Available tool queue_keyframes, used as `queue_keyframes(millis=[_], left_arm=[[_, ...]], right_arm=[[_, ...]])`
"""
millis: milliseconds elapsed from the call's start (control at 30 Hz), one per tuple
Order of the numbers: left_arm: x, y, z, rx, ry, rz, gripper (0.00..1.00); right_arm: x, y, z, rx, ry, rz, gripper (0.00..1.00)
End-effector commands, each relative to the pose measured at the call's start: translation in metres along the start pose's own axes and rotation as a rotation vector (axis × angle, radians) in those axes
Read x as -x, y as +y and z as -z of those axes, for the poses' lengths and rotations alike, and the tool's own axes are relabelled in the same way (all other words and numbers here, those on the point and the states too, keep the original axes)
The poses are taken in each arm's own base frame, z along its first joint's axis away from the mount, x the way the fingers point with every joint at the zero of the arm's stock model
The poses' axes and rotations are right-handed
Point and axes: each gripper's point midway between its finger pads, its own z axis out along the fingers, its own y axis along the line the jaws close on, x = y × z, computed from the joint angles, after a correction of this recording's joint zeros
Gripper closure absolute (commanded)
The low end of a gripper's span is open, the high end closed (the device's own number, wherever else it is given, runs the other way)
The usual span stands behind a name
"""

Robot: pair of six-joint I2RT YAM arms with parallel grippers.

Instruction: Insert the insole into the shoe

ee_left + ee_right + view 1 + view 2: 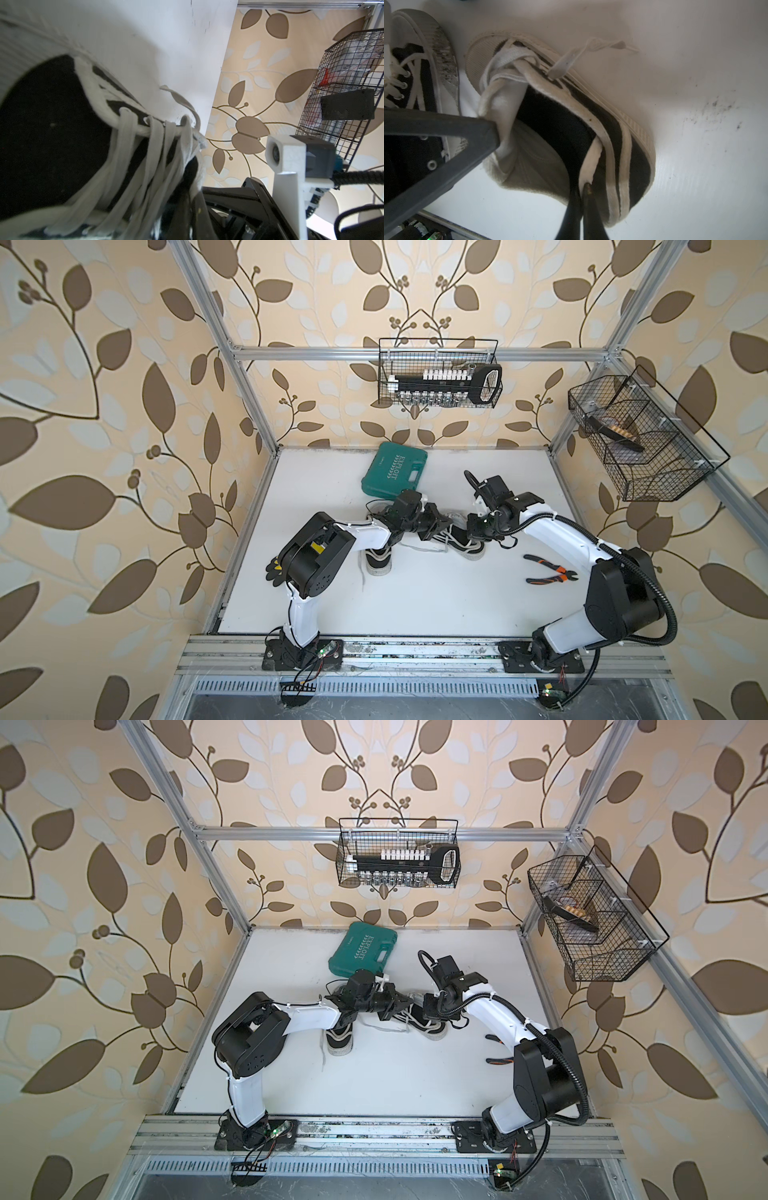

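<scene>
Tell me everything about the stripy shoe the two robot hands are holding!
The black-and-white canvas sneaker lies on the white table. It has white stripes, a ribbed cream rubber sole and loose white laces. The left gripper holds its pale tongue; the right gripper pinches the heel rim, both shut. A grey pad, perhaps the insole, shows in the opening.
</scene>
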Motion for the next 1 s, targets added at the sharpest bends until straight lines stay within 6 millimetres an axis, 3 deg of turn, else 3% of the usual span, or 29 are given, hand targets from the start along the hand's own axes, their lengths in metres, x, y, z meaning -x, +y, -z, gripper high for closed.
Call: queue_keyframes(millis=[0, 233, 467, 567, 600, 833, 967], left_arm=[[-0.009, -0.03, 0.002, -0.086, 0.014, -0.056, 1.0], [-0.011, -0.029, 0.004, -0.084, 0.016, -0.059, 1.0], [-0.011, -0.025, 0.004, -0.071, 0.018, -0.062, 1.0], [-0.011, -0.02, 0.003, -0.061, 0.02, -0.061, 1.0], [-0.012, -0.019, 0.003, -0.057, 0.021, -0.061, 1.0], [-0.009, -0.009, 0.0, -0.061, 0.02, -0.038, 1.0], [-0.009, -0.003, -0.003, -0.054, 0.025, -0.032, 1.0]], right_arm=[[-0.006, 0.0, -0.01, -0.053, 0.038, 0.036, 1.0], [-0.023, -0.022, -0.029, -0.169, 0.094, 0.062, 1.0], [-0.014, -0.049, -0.01, -0.352, 0.05, 0.132, 1.0], [-0.008, -0.045, 0.002, -0.392, 0.035, 0.177, 0.64], [-0.006, -0.041, 0.007, -0.394, 0.032, 0.19, 0.59], [0.006, -0.02, 0.047, -0.373, -0.059, 0.242, 0.52], [0.007, -0.01, 0.05, -0.309, -0.086, 0.24, 0.64]])
